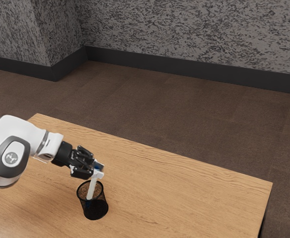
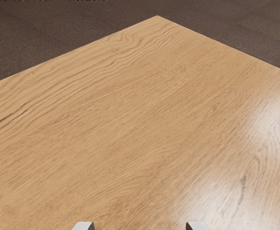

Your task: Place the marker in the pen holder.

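So the thing that matters here is the marker (image 1: 92, 189) vs the gripper (image 1: 99, 170), and imo it's good news: the marker sits just below the fingertips, with its lower part down inside the black mesh pen holder (image 1: 98, 209) on the wooden table (image 1: 184, 198). You can make out its blue lower end through the mesh. Long axis is close to upright, tipped a bit so the top leans toward the exterior view's right, right up by the fingertips. Can't tell if the top is touching one of them tbh. The gripper itself is spread wide, fingertips well apart in the wrist view with nothing pinched between them, so I'd call this basically dropped in, with just the retreat to go. There's only the one arm, coming in from the exterior view's left, so no question who's nearer. I'd back off upward along the marker's lean; swing sideways and you might snag the top and tip the whole holder, lol.
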Controlling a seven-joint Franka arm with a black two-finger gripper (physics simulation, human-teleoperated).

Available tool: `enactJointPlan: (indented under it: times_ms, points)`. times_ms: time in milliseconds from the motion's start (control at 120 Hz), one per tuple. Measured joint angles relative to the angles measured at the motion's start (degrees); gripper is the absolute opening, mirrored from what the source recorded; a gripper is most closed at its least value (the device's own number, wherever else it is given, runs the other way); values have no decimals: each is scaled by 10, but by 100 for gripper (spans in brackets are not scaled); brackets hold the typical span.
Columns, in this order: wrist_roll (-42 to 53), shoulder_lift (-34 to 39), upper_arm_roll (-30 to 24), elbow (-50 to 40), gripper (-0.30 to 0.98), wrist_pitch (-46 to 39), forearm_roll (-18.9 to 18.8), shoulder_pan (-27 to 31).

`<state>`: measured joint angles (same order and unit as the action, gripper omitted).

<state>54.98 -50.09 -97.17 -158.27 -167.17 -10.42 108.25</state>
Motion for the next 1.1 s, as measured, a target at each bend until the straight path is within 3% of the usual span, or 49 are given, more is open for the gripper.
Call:
enactJointPlan:
  times_ms: [208,425,575,700,833,1100]
  points:
    - [18,4,-126,46,53,64,-8,64]
    - [-19,41,-232,218,63,307,-128,77]
    - [-44,152,-253,365,66,472,-162,60]
    - [-60,279,-251,487,67,571,-144,16]
    - [-74,376,-248,553,68,629,-109,9]
    - [-95,404,-249,568,68,674,-74,7]
